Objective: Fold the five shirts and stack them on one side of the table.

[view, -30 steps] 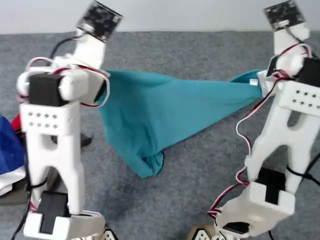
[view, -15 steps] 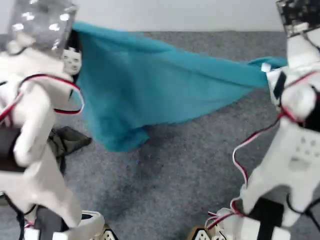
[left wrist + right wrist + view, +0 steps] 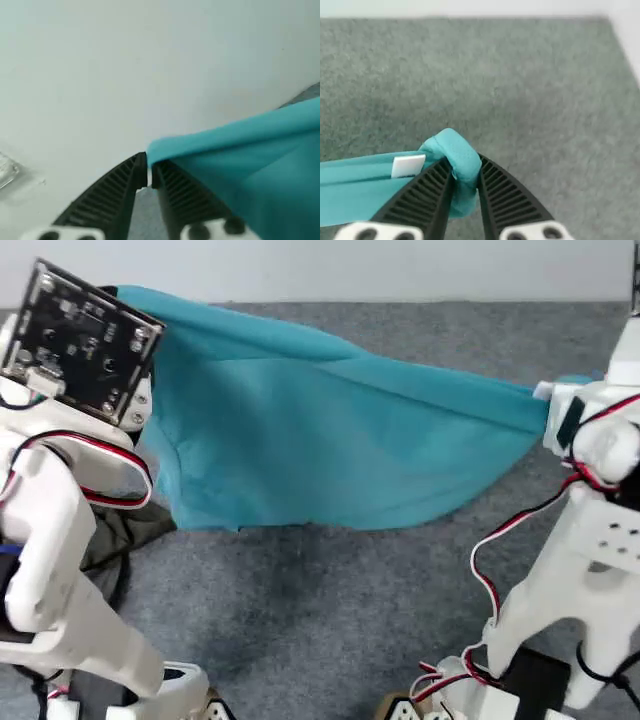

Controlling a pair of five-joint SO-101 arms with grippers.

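Both ends of your teal fabric shirt (image 3: 340, 440) are clamped by left gripper (image 3: 149, 167) and right gripper (image 3: 465, 171); long axis spans arm to arm.

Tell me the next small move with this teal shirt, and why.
Probably lower both arms together, keeping tension. The left gripper and right gripper each pinch an edge of the teal shirt, which hangs stretched over the grey table, so it could land flat.

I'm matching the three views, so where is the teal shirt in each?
High view: shirt stretched wide across the middle.
Left wrist view: its corner pinched in the left gripper.
Right wrist view: bunched in the right gripper.
Shared landmark: the grey table.
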